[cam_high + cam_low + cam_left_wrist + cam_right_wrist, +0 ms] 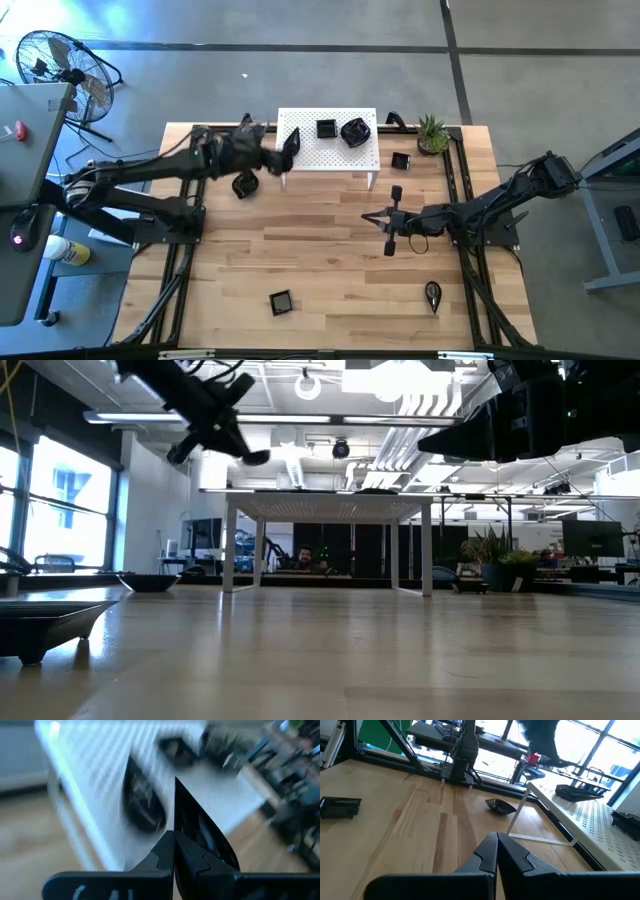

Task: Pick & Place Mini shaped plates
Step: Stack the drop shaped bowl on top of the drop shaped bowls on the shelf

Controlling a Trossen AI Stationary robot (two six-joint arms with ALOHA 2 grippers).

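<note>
Left gripper (291, 143): clamped on a leaf-shaped plate (200, 827), held over the white stand's (310, 155) left edge.
Hidden: left wrist view blurred; plate's far end hard to read.
Right gripper (391, 232): closed, empty, mid-table.
Other plates: three on stand, rest scattered on wooden table (330, 280).
Room: fan (55, 62) beyond the table's left side.

left claw (291, 140): clamped, arm raised | right claw (389, 247): closed, arm raised
</note>
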